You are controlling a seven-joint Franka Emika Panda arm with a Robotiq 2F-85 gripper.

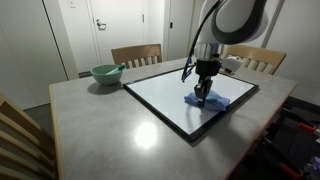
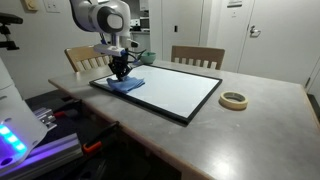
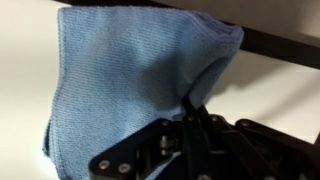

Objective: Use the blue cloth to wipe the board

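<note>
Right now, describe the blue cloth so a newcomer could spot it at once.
On the grey table lies a black-framed white board. At its edge, under the gripper, sits the blue cloth: the only soft blue thing, unlike the green bowl off the board.

Arm bent over, gripper [image 1: 203,97] pointing straight down, fingers [image 3: 190,125] clamped on blue cloth [image 3: 130,80].
</note>
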